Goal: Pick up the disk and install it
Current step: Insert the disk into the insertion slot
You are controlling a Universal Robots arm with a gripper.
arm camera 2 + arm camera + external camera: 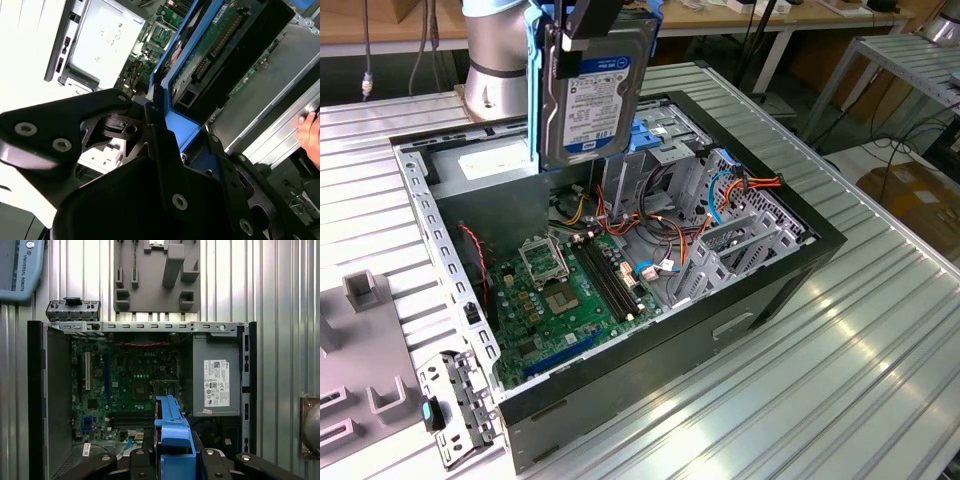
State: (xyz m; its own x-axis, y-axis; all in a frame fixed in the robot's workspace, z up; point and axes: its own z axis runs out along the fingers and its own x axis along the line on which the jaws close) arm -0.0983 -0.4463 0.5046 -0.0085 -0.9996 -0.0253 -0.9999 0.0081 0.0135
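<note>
the disk (592,95) hangs upright above the computer case (760,300).

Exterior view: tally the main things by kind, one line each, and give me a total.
disk: 1
computer case: 1
motherboard: 1
power supply box: 1
robot arm: 1
Total: 5

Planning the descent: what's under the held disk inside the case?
Motherboard, cables and a blue drive bay lie below the disk; the spot directly beneath is hidden by it.
</note>
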